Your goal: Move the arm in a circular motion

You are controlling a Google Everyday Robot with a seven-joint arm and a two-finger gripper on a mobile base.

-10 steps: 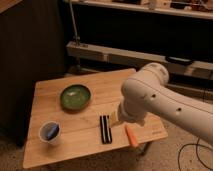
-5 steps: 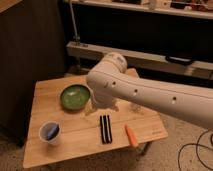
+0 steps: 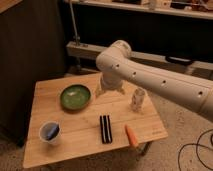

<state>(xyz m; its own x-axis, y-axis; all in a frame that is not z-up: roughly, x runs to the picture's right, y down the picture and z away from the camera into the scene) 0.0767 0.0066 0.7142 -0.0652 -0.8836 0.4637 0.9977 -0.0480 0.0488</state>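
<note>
Hovering over table (image 3: pixel 75 131), one arm (image 3: pixel 150 77), gripper (image 3: pixel 110 92) spread apart, one bowl (image 3: pixel 75 96), one cup (image 3: pixel 49 132), one carrot (image 3: pixel 131 135)

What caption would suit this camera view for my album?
White robot arm hangs its gripper above a wooden table, beside a green bowl.

A single camera looks down at a slant from a raised spot in front of the pale wooden bench (image 3: pixel 85 145), facing the dark shelving (image 3: pixel 150 30) behind it. It sits at middle range: nearly the whole benchtop fits in view, with speckled floor (image 3: pixel 180 125) showing at the right. The large glossy white robot arm (image 3: pixel 150 77) reaches in from the right edge, thick and close to the lens, and crosses the upper half of the view. Its cream-coloured tool (image 3: pixel 110 86) hangs over the bench's far side, just right of the round green bowl (image 3: pixel 75 96).
</note>
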